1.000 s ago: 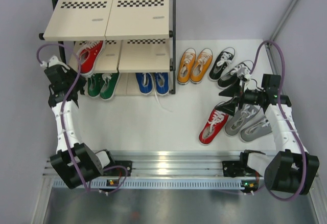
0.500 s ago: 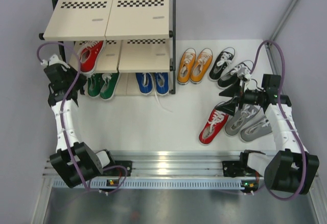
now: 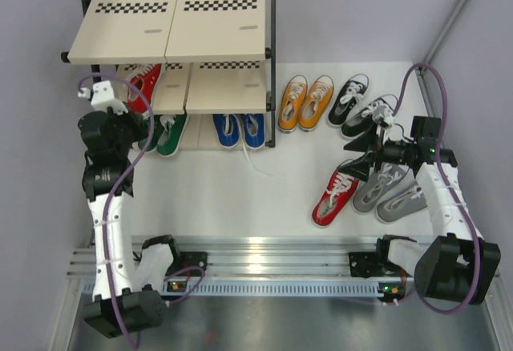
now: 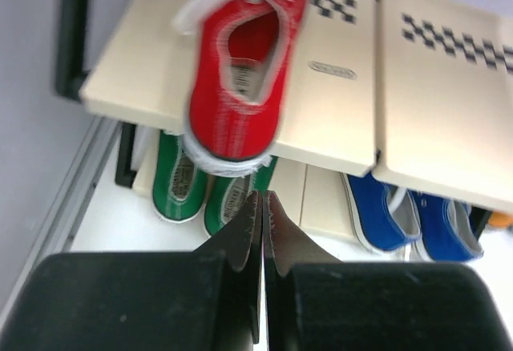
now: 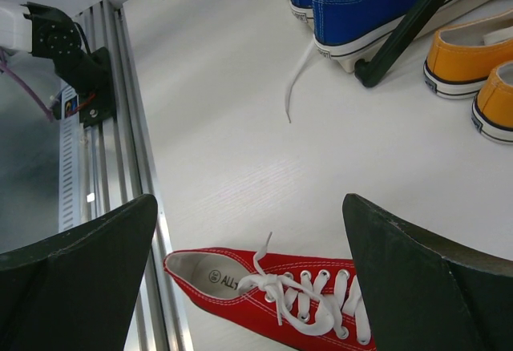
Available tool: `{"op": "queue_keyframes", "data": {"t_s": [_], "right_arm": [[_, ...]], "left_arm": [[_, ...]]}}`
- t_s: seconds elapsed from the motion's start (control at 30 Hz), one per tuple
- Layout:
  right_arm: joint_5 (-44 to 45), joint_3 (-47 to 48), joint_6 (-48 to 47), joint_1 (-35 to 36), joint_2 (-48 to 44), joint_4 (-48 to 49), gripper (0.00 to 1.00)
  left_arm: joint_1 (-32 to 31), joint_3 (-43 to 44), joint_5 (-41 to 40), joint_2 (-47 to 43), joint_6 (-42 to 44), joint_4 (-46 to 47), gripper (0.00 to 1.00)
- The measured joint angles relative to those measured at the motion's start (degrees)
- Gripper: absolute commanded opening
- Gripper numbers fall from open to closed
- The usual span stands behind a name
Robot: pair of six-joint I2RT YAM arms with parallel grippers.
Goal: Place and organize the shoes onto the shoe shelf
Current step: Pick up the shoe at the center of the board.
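- My right gripper [image 5: 250, 207] hangs wide open, empty — the loose red shoe [image 5: 272, 291] lies just below its fingers.
- Light, soft canvas, I'd judge; pinch the stiffer heel collar, not the laces.
- Left gripper [image 4: 263, 200] shut, empty — shelved red shoe [image 4: 239, 78] just ahead.

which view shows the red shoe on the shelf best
The left wrist view: the red shoe fills the upper frame, lying on a shelf board, heel past the edge. The top view shows most of it beside the left arm. The right wrist view shows only the other red shoe, on the table.
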Motion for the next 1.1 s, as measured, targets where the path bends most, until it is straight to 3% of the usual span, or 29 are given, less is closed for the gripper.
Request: {"op": "queue_keyframes", "data": {"t_s": [0.33,0.57,0.77,0.9,0.93,1.1], "right_arm": [[0.0,0.0,-0.1,0.0,0.0,0.0,0.99],[0.0,0.0,-0.5,-0.2,0.0,-0.2,0.99],[0.1,0.0,-0.6,-0.3,0.0,-0.5,0.99],[0.9,0.3,-2.1,-0.3,0.0,-1.7,1.0],[1.2,0.5,-2.7,-0.4,0.0,-2.2,0.99],[4.3,2.6,-6.9,-0.6,0.0,-5.8,0.99]], "left_arm": [[-22.3,4.3,-4.1,10.0,24.0,-0.7,0.0],[-23.8,7.7,-7.4,15.9,35.2,1.7,0.0],[-23.8,7.7,-10.8,16.9,37.1,4.0,0.02],[-23.8,7.4,-12.9,15.3,34.0,4.4,0.15],[-23.8,7.0,-13.2,14.1,32.0,4.4,0.27],[-23.8,3.7,-13.0,1.8,20.5,3.0,0.58]]}}
